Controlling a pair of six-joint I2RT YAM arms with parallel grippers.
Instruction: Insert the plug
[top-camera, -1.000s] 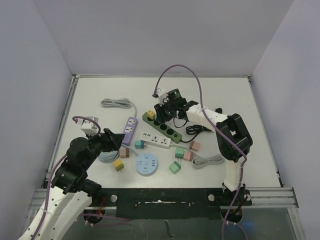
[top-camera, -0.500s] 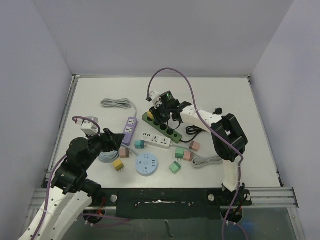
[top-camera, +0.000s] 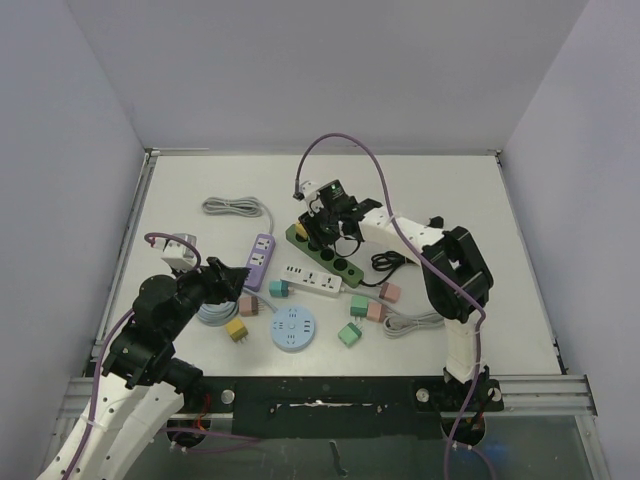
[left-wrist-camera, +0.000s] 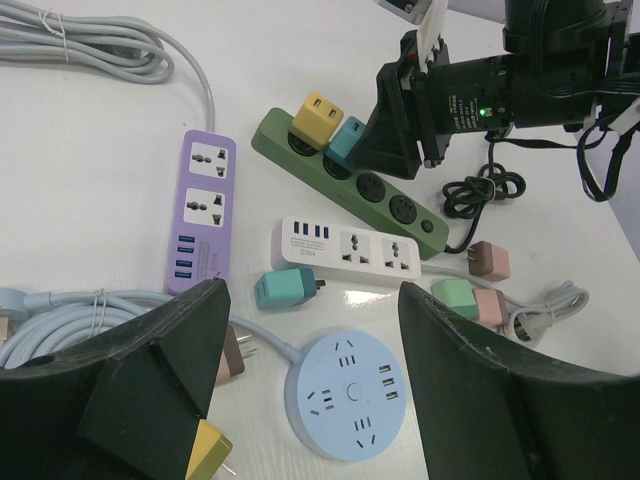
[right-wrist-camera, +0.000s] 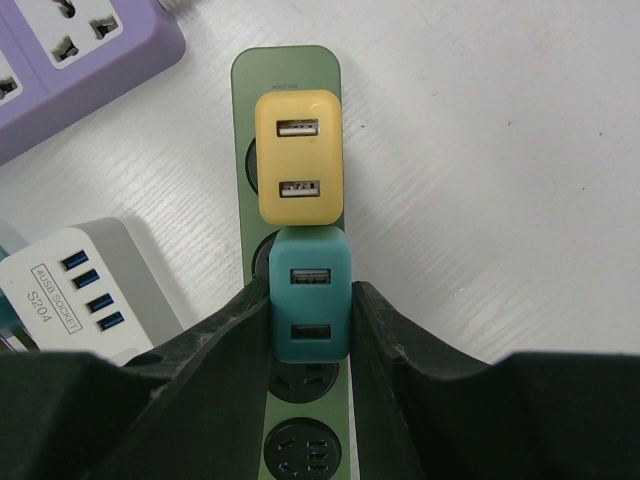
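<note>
Left pincer (left-wrist-camera: 310, 300) wide open, empty, lower left of overhead view. White strip (right-wrist-camera: 75, 290) at left edge of my right wrist view reads "S204". Right pincer (right-wrist-camera: 308, 295) clamped on teal plug (right-wrist-camera: 310, 335), frame centre, on green strip (right-wrist-camera: 288, 70), just below yellow plug (right-wrist-camera: 298, 155).

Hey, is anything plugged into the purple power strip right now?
No, both sockets and the row of USB ports on the purple power strip sit empty in the left wrist view.
</note>
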